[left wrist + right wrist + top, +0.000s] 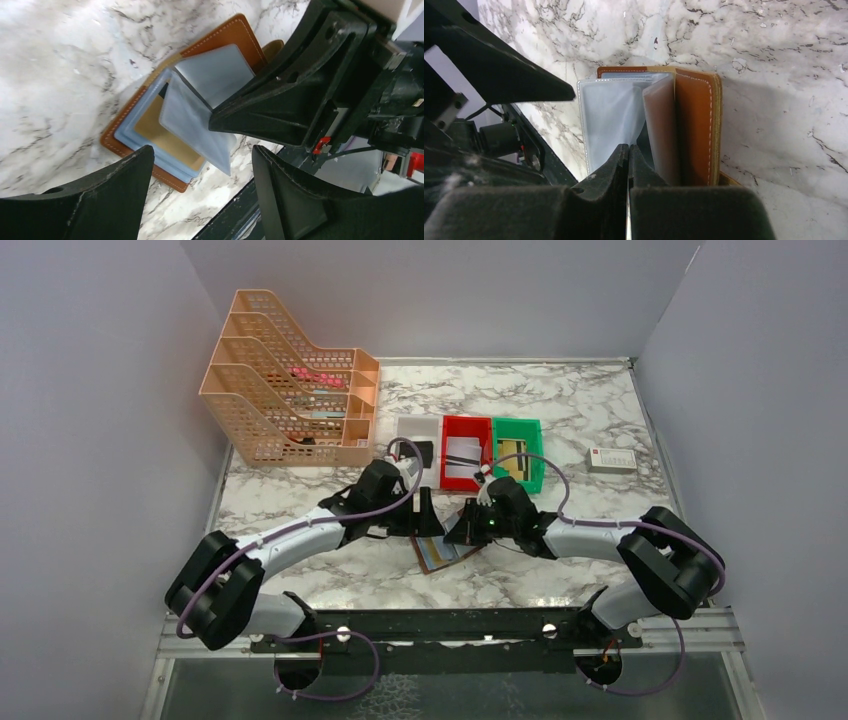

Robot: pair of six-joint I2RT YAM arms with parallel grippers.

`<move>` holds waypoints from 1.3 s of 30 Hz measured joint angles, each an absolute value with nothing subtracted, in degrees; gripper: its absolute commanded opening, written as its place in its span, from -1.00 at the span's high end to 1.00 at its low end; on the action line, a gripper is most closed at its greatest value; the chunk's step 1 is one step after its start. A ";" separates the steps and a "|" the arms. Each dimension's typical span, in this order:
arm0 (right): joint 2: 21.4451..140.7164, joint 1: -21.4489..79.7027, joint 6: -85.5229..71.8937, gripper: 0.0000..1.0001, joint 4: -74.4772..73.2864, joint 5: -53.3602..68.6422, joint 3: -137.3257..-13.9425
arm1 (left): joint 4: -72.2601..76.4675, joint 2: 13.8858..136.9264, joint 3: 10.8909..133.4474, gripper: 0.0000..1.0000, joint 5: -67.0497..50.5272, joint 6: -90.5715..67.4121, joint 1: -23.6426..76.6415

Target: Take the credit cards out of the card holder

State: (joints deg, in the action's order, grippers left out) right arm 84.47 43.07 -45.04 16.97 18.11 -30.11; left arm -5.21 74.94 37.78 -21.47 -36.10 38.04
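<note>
My right gripper [628, 156] is pressed fully closed. Its two fingers meet on the edge of one pale clear sleeve of the card holder [694, 125], and that sleeve stands lifted off the others where I pinch it. The card holder lies open on the marble desk [774, 60] directly under and ahead of those fingers, with its brown cover down and its sleeves fanned up.

My left gripper [200, 152] hangs just beside the right one, over one corner of the holder. Its jaws are spread wide with nothing between them, and it is apart from the sleeves. Under the raised sleeves a gold card [159, 127] sits inside a lower sleeve.

Farther back on the desk a white bin [410, 427], a red bin [447, 455] and a green bin [537, 460] stand side by side — an orange file rack [290, 390] to their left, a small white box [612, 460] to their right.
</note>
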 measured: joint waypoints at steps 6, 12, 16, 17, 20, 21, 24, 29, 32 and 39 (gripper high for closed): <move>84.47 42.22 -46.65 0.88 19.59 19.81 -28.62 | 0.30 78.65 36.34 -0.22 -21.54 -40.56 41.28; 84.40 41.82 -47.44 0.63 20.67 20.32 -27.81 | 7.79 81.84 34.15 -0.09 -21.52 -45.74 41.76; 82.41 41.56 -47.35 0.35 19.33 19.57 -27.51 | 11.35 83.11 33.95 -0.08 -21.63 -47.79 41.76; 81.38 41.54 -47.09 0.33 18.50 18.87 -27.40 | 12.16 83.22 33.95 -0.07 -21.74 -48.23 41.76; 78.24 41.19 -46.48 0.29 15.29 16.47 -27.24 | 14.33 83.90 34.20 -0.07 -22.17 -48.88 41.87; 77.01 41.17 -46.35 0.29 13.85 15.27 -27.27 | 14.85 84.31 34.39 -0.07 -22.39 -49.01 41.93; 73.30 41.19 -45.98 0.29 8.16 10.87 -27.62 | 15.77 86.00 35.46 -0.07 -22.55 -49.12 42.52; 66.35 41.19 -46.13 0.23 -0.78 1.50 -28.23 | 16.51 89.36 37.87 -0.08 -22.81 -49.12 43.88; 60.18 41.19 -46.50 0.17 -4.99 -3.92 -28.10 | 16.73 91.07 39.33 -0.14 -22.94 -49.10 44.40; 54.28 41.19 -46.35 0.20 -7.16 -8.03 -27.90 | 12.99 90.59 41.69 -0.26 -20.88 -46.96 44.75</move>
State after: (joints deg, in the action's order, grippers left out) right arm 54.28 41.19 -46.35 -7.16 -8.03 -27.90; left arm 12.99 90.59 41.69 -20.88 -46.96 44.75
